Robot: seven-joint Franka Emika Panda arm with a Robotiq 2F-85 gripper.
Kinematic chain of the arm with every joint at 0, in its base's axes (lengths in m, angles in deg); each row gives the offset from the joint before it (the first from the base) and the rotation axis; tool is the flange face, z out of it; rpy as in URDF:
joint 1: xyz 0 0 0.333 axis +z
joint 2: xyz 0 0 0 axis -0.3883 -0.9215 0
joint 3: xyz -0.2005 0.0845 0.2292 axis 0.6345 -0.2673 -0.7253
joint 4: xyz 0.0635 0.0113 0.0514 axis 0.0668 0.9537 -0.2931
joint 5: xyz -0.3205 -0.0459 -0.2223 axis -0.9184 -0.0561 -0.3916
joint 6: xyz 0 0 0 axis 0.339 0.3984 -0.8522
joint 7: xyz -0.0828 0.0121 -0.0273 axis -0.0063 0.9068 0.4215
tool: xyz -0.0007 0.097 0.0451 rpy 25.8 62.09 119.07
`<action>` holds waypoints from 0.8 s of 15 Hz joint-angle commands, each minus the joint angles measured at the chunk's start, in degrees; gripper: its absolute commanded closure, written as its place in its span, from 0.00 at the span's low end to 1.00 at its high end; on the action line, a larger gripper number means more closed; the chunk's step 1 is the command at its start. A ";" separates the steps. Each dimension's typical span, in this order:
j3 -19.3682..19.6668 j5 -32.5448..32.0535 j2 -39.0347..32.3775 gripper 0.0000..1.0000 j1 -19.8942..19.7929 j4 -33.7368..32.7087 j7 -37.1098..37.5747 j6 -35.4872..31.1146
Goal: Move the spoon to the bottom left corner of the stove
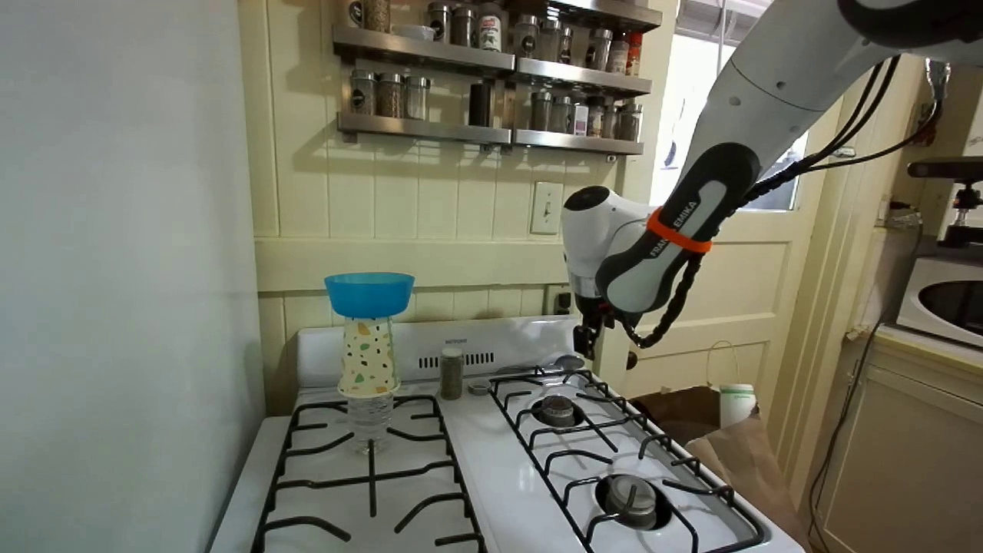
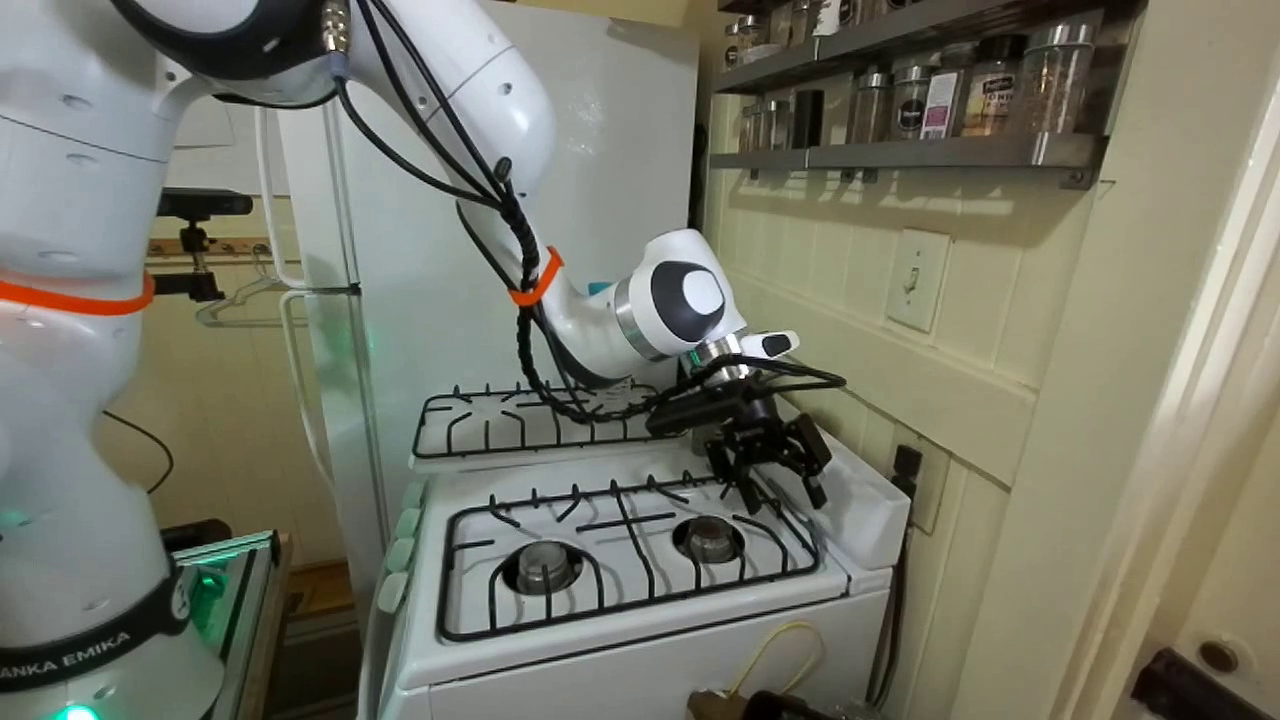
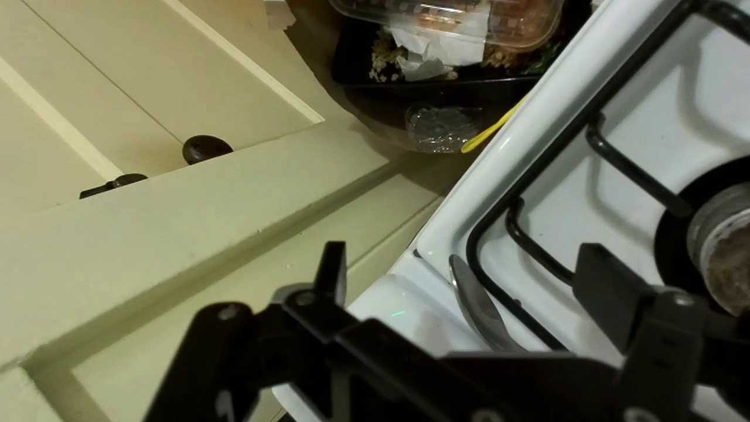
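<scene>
Stove (image 1: 507, 476) serving as bench, its back panel (image 1: 522, 343) along the rear edge; the front left corner, presumably the goal, lies outside that exterior view. Rear left corner: a blue bowl (image 1: 369, 296) on a speckled cup (image 1: 369, 357) on a clear vessel (image 1: 370, 418), stacked at the left grate (image 1: 372, 476); the column perhaps spares bench area. Middle of the rear edge: a capped jar (image 1: 451, 374) upright on the strip between the grates, where flat enamel gives better footing than wire; just beside it, a small round object (image 1: 478, 387), perhaps a lid. Rear right corner: the spoon (image 3: 480, 305), between back panel and right grate (image 3: 551, 159), its bowl toward the right edge; contact with the wire cannot be told. Above this corner, the gripper (image 2: 785, 497), fingers spread well apart, holding nothing; in the wrist view they stand to either side of the spoon, which suits lowering and pinching across it; the step in hand is judged an approach, with grasp and carry to follow; panel and wire leave little finger room, so a knock against either is the likely fault. Beyond the right edge: a paper bag (image 1: 741, 461).
</scene>
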 commanded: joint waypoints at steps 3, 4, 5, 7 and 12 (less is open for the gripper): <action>1.51 -2.88 -2.57 0.00 -0.50 -2.51 0.29 -6.30; 1.38 -1.57 -3.49 0.00 -1.18 -3.23 -0.80 -7.75; 1.18 -0.18 -4.31 0.00 -1.86 -3.67 -1.70 -9.42; 0.77 2.49 -5.73 0.00 -2.56 -4.53 -2.87 -10.57; 0.77 9.06 -8.97 0.14 -3.08 -5.74 -4.08 -13.21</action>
